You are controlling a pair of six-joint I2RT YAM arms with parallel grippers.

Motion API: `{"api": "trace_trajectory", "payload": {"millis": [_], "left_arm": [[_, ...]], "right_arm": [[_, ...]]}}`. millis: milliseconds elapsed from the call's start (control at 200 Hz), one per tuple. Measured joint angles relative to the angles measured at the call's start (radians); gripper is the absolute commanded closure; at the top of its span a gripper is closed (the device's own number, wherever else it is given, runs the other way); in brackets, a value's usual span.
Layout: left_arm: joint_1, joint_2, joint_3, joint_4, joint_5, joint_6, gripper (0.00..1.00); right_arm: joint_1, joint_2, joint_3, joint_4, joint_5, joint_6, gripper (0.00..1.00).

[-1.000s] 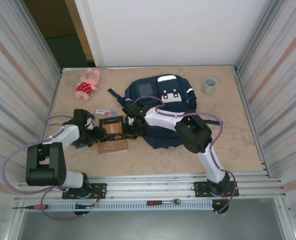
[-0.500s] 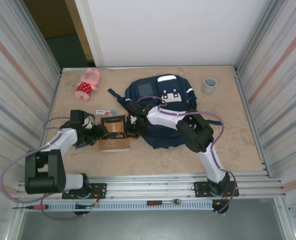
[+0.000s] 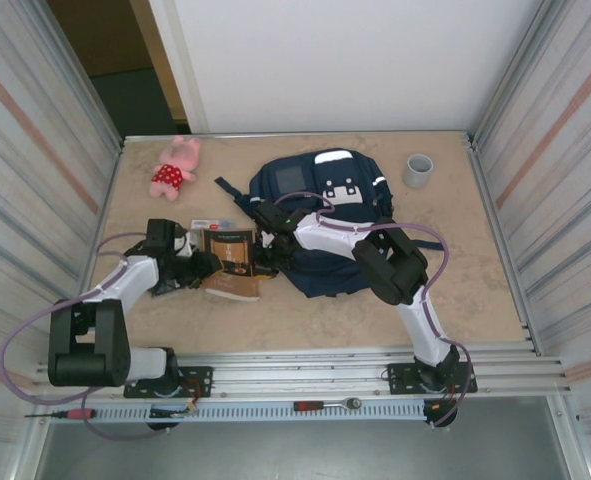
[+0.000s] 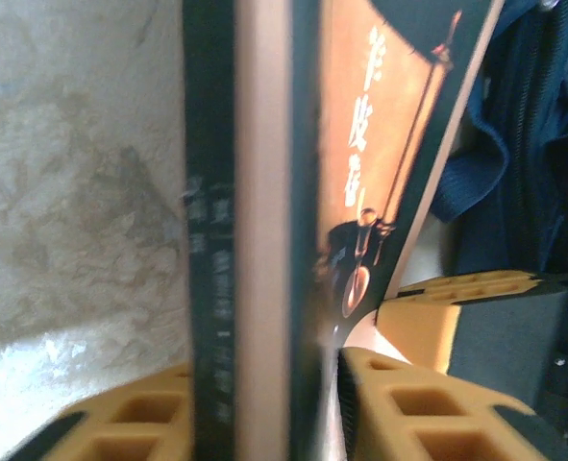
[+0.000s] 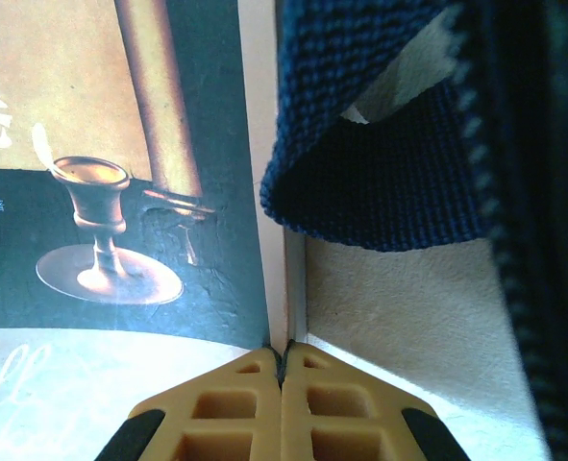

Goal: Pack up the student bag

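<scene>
Top view: backpack (image 3: pixel 327 215) lies flat on the table (image 3: pixel 480 285), centre-back. The book (image 3: pixel 232 262) is just left of it, tilted. Left gripper (image 3: pixel 197 266) is at the book's left edge, right gripper (image 3: pixel 267 256) between book and backpack.

Left wrist cam adds grip detail: the book's edge sits between the yellow fingers (image 4: pixel 408 403), which are narrowly open and clamped on it. The backpack is beyond the book, on the right.

Right wrist cam: fingers (image 5: pixel 231 408) are pressed together and hold nothing, with the tips at the book's edge. The backpack fabric is just ahead and to the right, apart from them.
</scene>
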Motion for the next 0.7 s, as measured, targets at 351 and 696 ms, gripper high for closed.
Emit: {"api": "trace_trajectory", "payload": {"millis": [351,696], "left_arm": [[-0.184,0.026,0.137,-0.139,-0.277,0.022,1.0],[-0.317,-0.213,0.265,-0.22,-0.307,0.152,1.0]], "right_arm": [[-0.004,-0.064,-0.098,0.097,0.015,0.034,0.89],[-0.078,-0.462,-0.266,0.175,0.134,0.039,0.59]]}}
